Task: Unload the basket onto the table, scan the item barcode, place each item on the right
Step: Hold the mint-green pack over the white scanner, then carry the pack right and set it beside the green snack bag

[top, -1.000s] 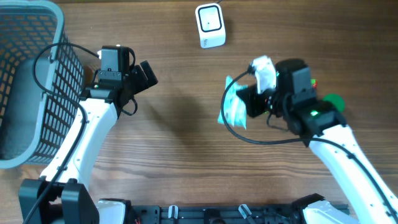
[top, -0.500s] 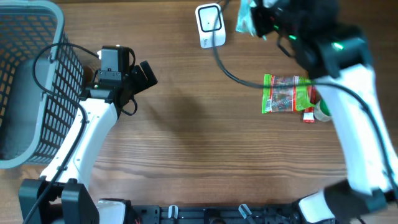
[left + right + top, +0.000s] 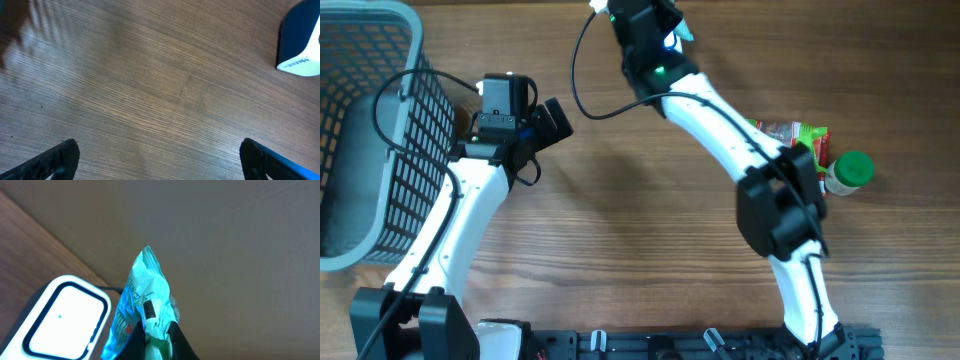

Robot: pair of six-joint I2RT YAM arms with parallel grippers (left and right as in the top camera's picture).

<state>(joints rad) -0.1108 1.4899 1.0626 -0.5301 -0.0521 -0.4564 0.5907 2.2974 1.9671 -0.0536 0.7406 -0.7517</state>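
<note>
In the right wrist view my right gripper (image 3: 155, 342) is shut on a crumpled teal packet (image 3: 142, 292). A small black label (image 3: 148, 309) shows on the packet just above the fingertips. The white scanner (image 3: 65, 317), with its dark-rimmed window, lies directly left of the packet. Overhead, the right arm reaches to the table's far edge; its wrist (image 3: 645, 35) covers the scanner, and only a teal tip of the packet (image 3: 684, 33) shows. My left gripper (image 3: 558, 122) is open over bare wood, its dark fingers (image 3: 60, 157) wide apart, with the scanner (image 3: 301, 37) ahead at the right.
A grey wire basket (image 3: 380, 140) stands at the left edge beside the left arm. A green snack packet (image 3: 798, 135) and a bottle with a green cap (image 3: 850, 170) lie on the right of the table, partly under the right arm.
The right arm has swung from the right middle of the table up to the far edge over the scanner, carrying the teal packet. The left arm has stayed still.
</note>
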